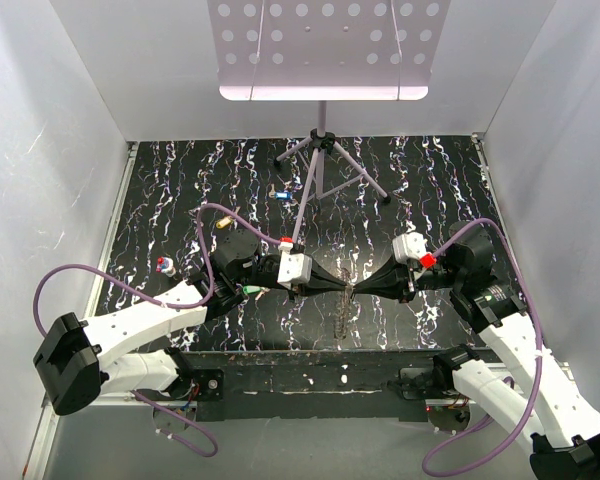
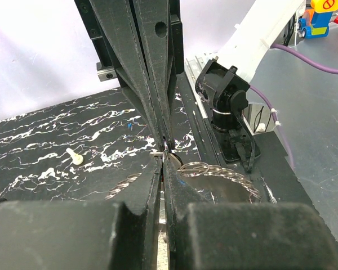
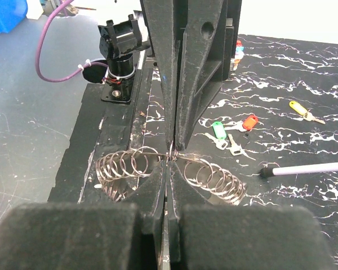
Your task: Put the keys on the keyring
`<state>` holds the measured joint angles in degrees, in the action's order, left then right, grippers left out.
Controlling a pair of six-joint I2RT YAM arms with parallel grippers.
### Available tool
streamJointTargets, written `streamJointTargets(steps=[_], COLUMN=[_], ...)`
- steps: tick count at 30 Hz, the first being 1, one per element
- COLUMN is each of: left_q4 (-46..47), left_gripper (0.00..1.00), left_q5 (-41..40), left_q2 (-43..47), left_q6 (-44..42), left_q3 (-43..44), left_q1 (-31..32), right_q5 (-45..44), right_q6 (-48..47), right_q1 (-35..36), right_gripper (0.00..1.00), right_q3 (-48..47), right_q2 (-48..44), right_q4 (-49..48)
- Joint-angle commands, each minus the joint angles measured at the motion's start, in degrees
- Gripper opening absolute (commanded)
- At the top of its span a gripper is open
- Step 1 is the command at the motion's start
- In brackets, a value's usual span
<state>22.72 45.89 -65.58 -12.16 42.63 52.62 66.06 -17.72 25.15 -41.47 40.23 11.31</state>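
The keyring (image 1: 342, 318) is a silvery ring strung with several small wire loops, hanging high over the dark table at centre. My left gripper (image 1: 340, 288) and right gripper (image 1: 356, 289) meet tip to tip above it, both shut on its thin wire. In the left wrist view my left gripper (image 2: 164, 160) is pinched tight, with the keyring (image 2: 231, 175) curving off to the right. In the right wrist view my right gripper (image 3: 169, 164) clamps the wire between two runs of the keyring (image 3: 214, 177). Loose keys lie apart: green key (image 3: 216, 129), red key (image 3: 249, 121), yellow key (image 3: 298, 107), blue key (image 1: 280, 195).
A tripod stand (image 1: 320, 150) with a perforated white shelf (image 1: 325, 45) stands at the back centre; one rubber foot (image 3: 267, 172) reaches near the keyring. White walls close in the left, right and back. Another key (image 1: 165, 265) lies by the left arm.
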Motion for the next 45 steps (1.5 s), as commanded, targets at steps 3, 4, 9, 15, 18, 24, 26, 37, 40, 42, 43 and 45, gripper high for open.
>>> streamJointTargets(steps=[3,4,9,15,18,24,26,37,40,42,43,45], left_q4=[-0.6,-0.7,-1.5,-2.7,-2.5,-2.3,-2.2,-0.7,-0.6,-0.9,-1.0,-1.1], left_gripper=[0.0,0.0,0.0,0.0,0.0,0.0,0.0,0.0,0.0,0.0,0.0,0.0], left_q5=[-1.2,-1.2,-1.3,-1.2,-1.2,-1.6,-1.8,-2.6,-2.6,-2.4,-2.2,-1.8], left_q2=[0.0,0.0,-0.4,-0.5,-0.5,-0.3,-0.2,0.9,1.1,1.1,1.1,1.3], left_q6=[0.3,0.4,0.6,0.6,0.5,0.4,0.6,1.8,1.8,1.8,1.8,2.0], left_q3=[-0.9,-0.8,0.0,1.0,1.0,0.9,0.9,0.1,-0.2,-0.4,-0.4,-0.7], left_q1=[0.1,0.1,0.1,0.1,0.1,0.1,0.1,0.1,0.1,0.1,0.0,-0.1], right_q5=[2.3,2.2,1.1,0.2,-0.5,-1.4,-1.6,-3.0,-3.5,-3.6,-3.4,-2.5], right_q6=[0.4,0.4,0.4,0.8,0.9,0.7,0.4,-3.1,-4.0,-4.3,-4.6,-5.0], right_q1=[0.3,0.3,0.4,0.6,1.0,1.3,1.4,1.7,1.7,1.7,1.7,1.7], right_gripper=[0.01,0.01,0.01,0.01,0.01,0.01,0.01,0.01,0.01,0.01,0.01,0.01], right_q3=[-2.7,-2.7,-2.8,-3.2,-3.4,-3.8,-3.9,-4.7,-4.8,-5.0,-5.1,-5.5], right_q2=[-0.4,-0.4,-0.1,0.6,0.8,1.3,1.6,2.4,2.4,2.3,2.2,2.1], right_q4=[-4.3,-4.2,-4.0,-4.0,-3.7,-2.2,-1.4,3.7,4.2,4.2,4.2,4.0])
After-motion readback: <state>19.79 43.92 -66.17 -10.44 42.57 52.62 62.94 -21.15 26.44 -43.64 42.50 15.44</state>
